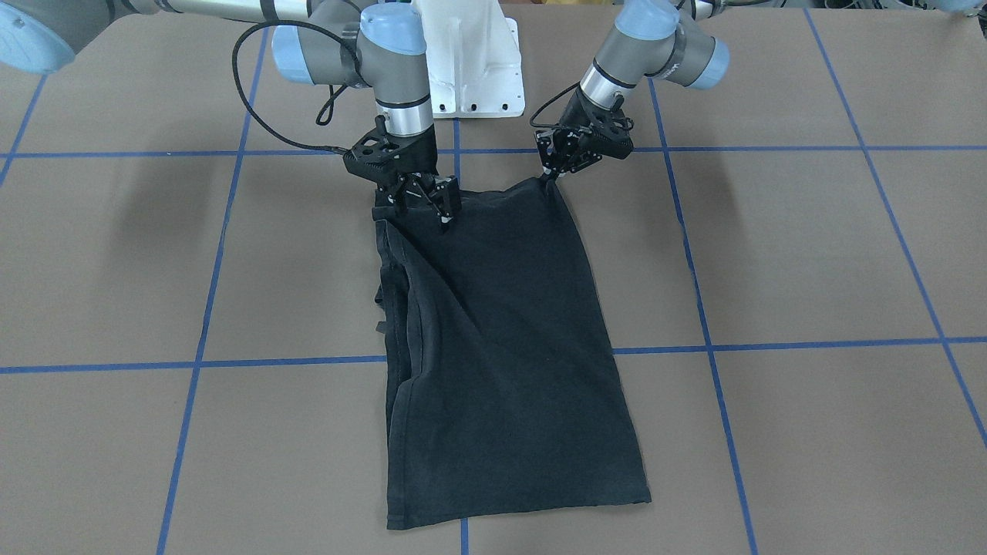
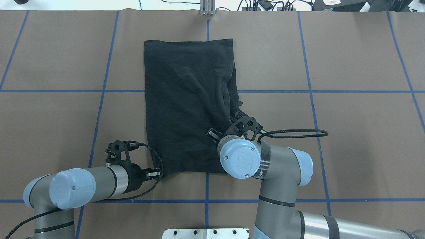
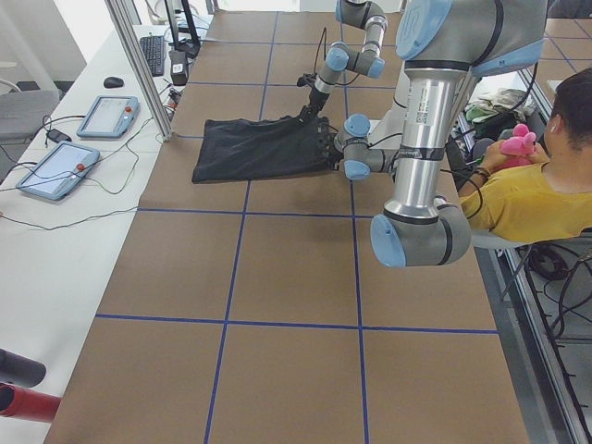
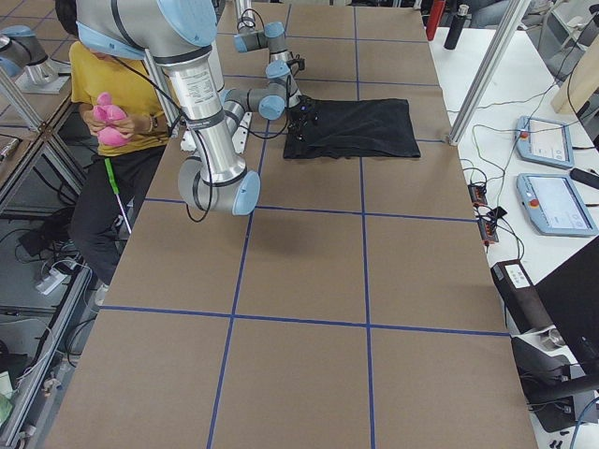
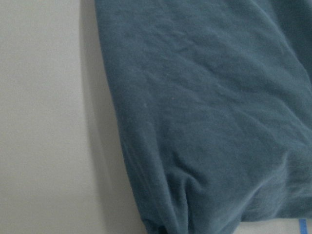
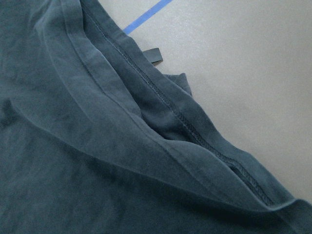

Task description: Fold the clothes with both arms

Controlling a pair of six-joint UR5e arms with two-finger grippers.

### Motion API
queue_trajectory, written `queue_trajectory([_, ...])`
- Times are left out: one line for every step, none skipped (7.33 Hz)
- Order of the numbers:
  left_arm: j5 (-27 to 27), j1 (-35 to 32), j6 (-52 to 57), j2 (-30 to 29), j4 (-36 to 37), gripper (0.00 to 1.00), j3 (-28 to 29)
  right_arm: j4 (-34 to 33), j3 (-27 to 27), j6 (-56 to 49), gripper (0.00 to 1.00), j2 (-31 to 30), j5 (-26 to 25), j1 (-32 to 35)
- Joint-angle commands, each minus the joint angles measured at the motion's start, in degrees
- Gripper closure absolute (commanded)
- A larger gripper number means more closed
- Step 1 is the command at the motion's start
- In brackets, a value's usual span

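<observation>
Black T-shirt [image 1: 509,324] lies folded narrow on the desk [image 1: 771,254]. My left hand [image 1: 550,179] pinches one corner. My right hand [image 1: 422,212] is open and grips nothing. I judge that crosswise folds remain.

T-shirt [image 1: 501,324]: matt black cloth, softly creased, with stitched hems. Bench [image 1: 810,254]: smooth matt brown paper cover, crossed by blue tape lines [image 1: 771,345]. Right arm [image 2: 279,186]: smooth grey metal.
</observation>
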Motion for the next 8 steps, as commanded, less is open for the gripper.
queue_trajectory([0.0, 0.0, -0.3, 0.09, 0.0, 1.0, -0.05, 0.01, -1.7, -0.07, 0.07, 0.16, -0.63, -0.63])
queue_trajectory([0.0, 0.0, -0.3, 0.09, 0.0, 1.0, -0.05, 0.01, -2.23, -0.07, 0.08, 0.16, -0.9, -0.72])
queue_trajectory([0.0, 0.0, -0.3, 0.09, 0.0, 1.0, -0.05, 0.1, -2.24, 0.19, 0.16, 0.25, -1.07, -0.9])
queue_trajectory([0.0, 0.0, -0.3, 0.09, 0.0, 1.0, -0.05, 0.01, -2.33, 0.11, 0.18, 0.25, -1.42, -1.16])
queue_trajectory([-0.08, 0.0, -0.3, 0.09, 0.0, 1.0, -0.05, 0.01, -2.33, 0.19, 0.25, 0.51, -1.69, -1.16])
queue_trajectory([0.0, 0.0, -0.3, 0.09, 0.0, 1.0, -0.05, 0.01, -2.59, 0.37, 0.36, 1.12, -1.69, -1.16])
queue_trajectory([0.0, 0.0, -0.3, 0.09, 0.0, 1.0, -0.05, 0.01, -3.37, 0.98, 0.47, 2.0, -1.69, -1.16])
queue_trajectory([-0.08, 0.0, -0.3, 0.09, 0.0, 1.0, -0.05, 0.01, -4.51, 2.29, 0.68, 3.23, -1.69, -1.16])
